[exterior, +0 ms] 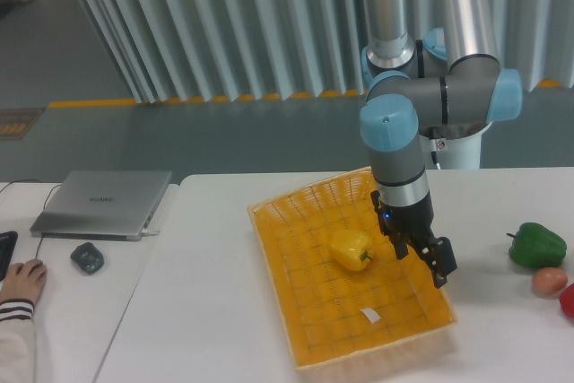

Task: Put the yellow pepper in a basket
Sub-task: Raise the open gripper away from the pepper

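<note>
Ok, yellow pepper (pixel 352 248) sits in basket (pixel 296 311), just left of gripper (pixel 420 256); fingers spread, empty.

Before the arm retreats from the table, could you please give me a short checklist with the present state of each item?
1. Yellow pepper lies inside the basket: ok.
2. Gripper apart from the pepper: ok.
3. Fingers open: ok.
4. Nothing held between the fingers: ok, as far as visible.
5. Green pepper out of the arm's way, at the table's right edge: ok.
</note>
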Motion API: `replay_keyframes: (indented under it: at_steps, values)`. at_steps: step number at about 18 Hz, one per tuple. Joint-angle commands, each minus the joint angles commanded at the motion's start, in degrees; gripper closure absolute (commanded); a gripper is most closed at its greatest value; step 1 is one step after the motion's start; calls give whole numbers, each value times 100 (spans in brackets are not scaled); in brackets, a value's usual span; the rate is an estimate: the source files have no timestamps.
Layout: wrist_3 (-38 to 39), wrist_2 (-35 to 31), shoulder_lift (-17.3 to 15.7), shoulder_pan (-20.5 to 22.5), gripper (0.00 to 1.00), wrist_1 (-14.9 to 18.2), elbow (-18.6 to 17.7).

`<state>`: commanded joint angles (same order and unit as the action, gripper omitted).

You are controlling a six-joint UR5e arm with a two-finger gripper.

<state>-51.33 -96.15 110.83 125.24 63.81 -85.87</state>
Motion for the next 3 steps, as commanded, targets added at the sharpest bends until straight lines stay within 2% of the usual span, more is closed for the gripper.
replay_keyframes:
  at_steps: [3]
  values:
    - [9, 44, -9, 35, 0, 0, 0]
